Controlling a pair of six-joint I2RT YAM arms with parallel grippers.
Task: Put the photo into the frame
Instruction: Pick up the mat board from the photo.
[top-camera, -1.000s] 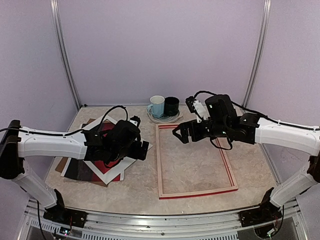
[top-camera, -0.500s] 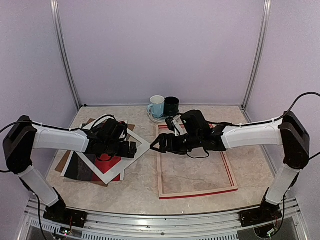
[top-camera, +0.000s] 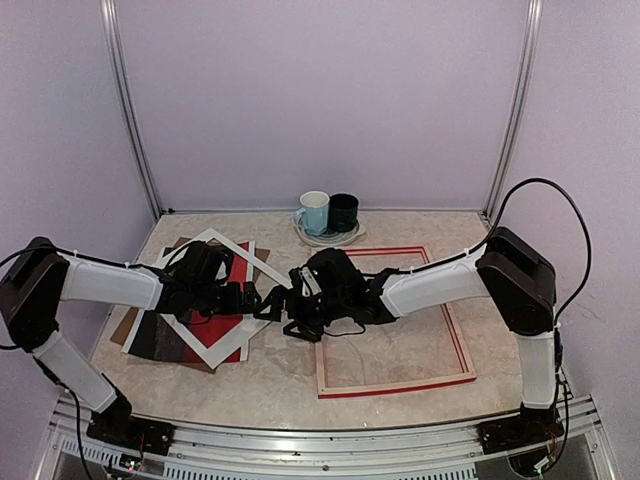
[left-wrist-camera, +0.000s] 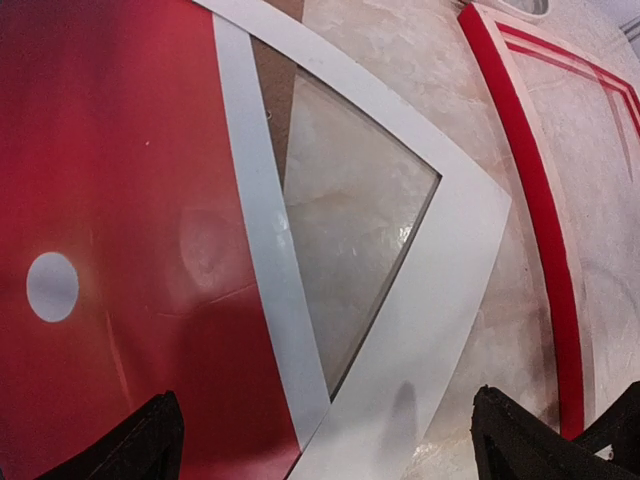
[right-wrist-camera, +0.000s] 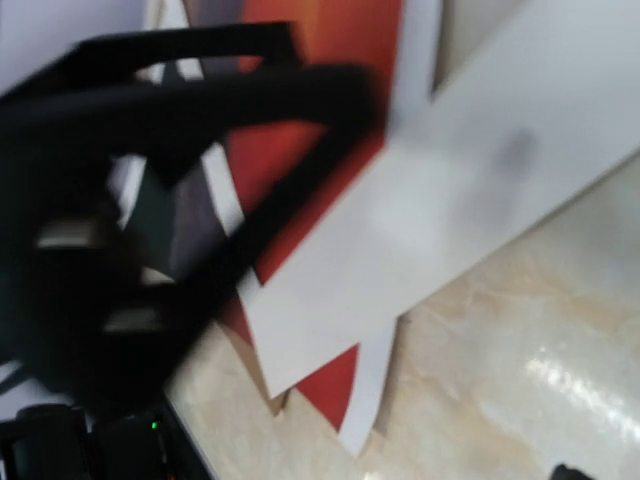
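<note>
**Change of state.** Over the last second the right arm leaves its position above the frame (top-camera: 395, 385) and reaches across the frame's left rail. The right tool (top-camera: 283, 305) now sits at the right-hand corner of the stack on the left of the desk (top-camera: 270, 385). In the same interval the left arm draws in and lowers, so that the left tool (top-camera: 238, 298) hangs low over that stack. The two tools are now just beside each other.

**Tool state.** Both tools stand fully spread, as they did a second ago. Neither holds anything. In the left wrist view the fingertips (left-wrist-camera: 150, 445) straddle the white mat (left-wrist-camera: 440, 290) without contact that can be confirmed. The right wrist view is blurred, so contact there cannot be told either.

**Position of the task items.**
- The photo (top-camera: 212, 328) lies face up in the stack, under the white mat and over the brown backing board (top-camera: 122, 330). It shows no shift.
- The frame lies flat on the right of the desk with its opening unoccupied, well apart from the photo.

**Meaning for the task.** The insertion has not begun. Both arms converging on the stack suggests a two-handed step: probably clearing or pinning the mat so that the photo can be taken.
</note>
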